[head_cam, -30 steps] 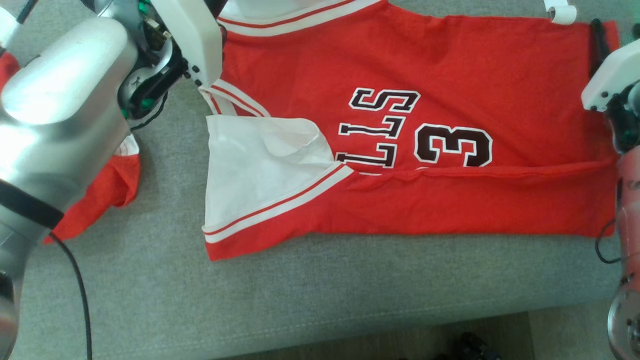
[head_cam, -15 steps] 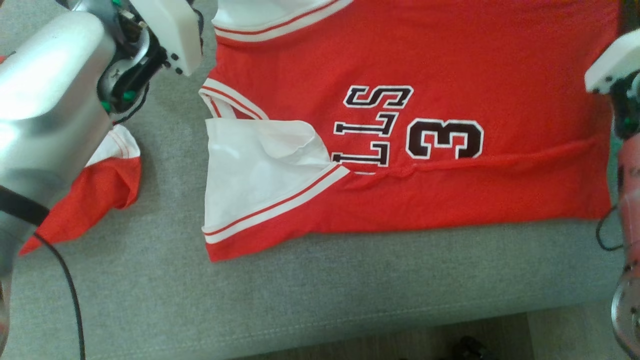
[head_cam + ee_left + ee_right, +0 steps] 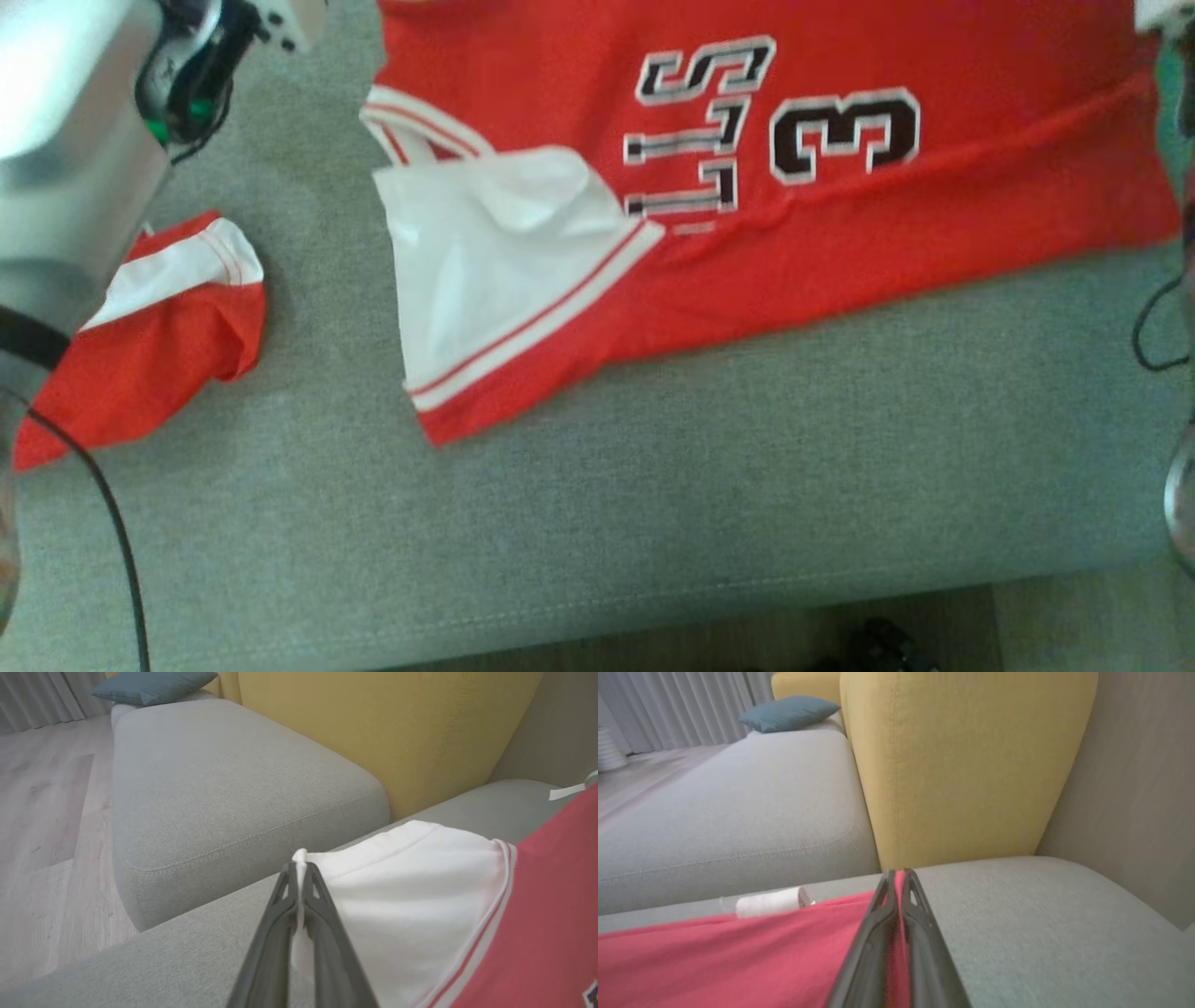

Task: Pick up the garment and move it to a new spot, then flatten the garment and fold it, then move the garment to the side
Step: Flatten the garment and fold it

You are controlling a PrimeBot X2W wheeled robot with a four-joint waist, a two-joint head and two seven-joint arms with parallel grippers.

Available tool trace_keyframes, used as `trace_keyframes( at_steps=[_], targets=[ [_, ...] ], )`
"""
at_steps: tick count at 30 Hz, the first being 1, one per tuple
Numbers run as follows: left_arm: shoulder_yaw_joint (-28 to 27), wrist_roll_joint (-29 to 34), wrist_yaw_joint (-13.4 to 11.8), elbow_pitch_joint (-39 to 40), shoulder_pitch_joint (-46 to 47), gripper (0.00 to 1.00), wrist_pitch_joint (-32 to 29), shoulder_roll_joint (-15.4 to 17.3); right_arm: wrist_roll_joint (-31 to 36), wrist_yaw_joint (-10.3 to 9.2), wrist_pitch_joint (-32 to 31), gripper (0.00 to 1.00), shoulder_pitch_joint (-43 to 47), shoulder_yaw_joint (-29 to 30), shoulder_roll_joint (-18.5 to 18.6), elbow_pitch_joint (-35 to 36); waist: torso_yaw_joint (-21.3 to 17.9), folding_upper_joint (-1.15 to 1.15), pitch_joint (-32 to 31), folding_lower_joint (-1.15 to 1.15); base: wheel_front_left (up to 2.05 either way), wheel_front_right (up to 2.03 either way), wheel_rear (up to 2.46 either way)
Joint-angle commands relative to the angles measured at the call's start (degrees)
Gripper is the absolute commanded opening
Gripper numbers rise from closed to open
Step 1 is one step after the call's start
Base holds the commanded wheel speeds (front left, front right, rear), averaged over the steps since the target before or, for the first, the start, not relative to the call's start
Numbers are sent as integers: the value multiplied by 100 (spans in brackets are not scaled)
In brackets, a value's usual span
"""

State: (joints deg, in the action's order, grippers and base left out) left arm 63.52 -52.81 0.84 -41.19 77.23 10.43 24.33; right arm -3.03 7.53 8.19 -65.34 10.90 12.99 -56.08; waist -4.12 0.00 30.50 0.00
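Jersey: a red jersey with white short sleeves and white trim lies spread across the grey sofa. The sleeve end is toward the robot's left and the hem end toward its right.
Left claw: the left claw has its fingers pressed together on a thin fold of the white edge, and this edge looks raised a little above the seat.
Right claw: the right claw is closed in the same way, with a strip of red cloth between the fingers at the hem end.
Weight: I judge it light – two thin pinches should carry it.
Stiffness: soft and limp. It will hang down between the claws, and the near part will likely drag on the rough sofa cloth.
Slip: the knit looks smooth, so a small pinch may pull out if the arms move apart too strongly.
Fragile: no, it should tolerate a firm grip.
Where to hold: two ends of one edge, on the trim or the hem, where the cloth is double and thicker.
Not yet flat: a white sleeve is folded over near the neck, and a long crease runs below the number.
Nearby: a second red and white cloth lies apart on the left. A white roll sits just beside the far edge – the jersey could catch it.
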Motion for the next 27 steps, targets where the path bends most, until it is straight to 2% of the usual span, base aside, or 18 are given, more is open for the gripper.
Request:
trace_keyframes(
  at_steps=[1,8,13,18,27],
  targets=[
    [-304,47,-76,-13,389,0,83,170,-6,-4,101,0,-195,-46,45,135,5,0,16,0,0,0,0],
    [-411,119,-88,-384,398,0,360,-69,-31,-4,359,0,-319,-192,-9,-228,49,0,-6,0,0,0,0],
    [-353,179,66,-365,99,0,420,-156,-186,-4,462,0,-122,-294,29,-433,108,0,-140,0,0,0,0],
    [-193,278,194,-103,-224,0,435,-118,-387,-4,492,0,134,-413,154,-615,171,0,-373,0,0,0,0],
    [104,248,130,754,-963,0,297,32,-1006,-4,152,0,674,-516,354,-923,355,0,-864,0,0,0,0]
  ],
)
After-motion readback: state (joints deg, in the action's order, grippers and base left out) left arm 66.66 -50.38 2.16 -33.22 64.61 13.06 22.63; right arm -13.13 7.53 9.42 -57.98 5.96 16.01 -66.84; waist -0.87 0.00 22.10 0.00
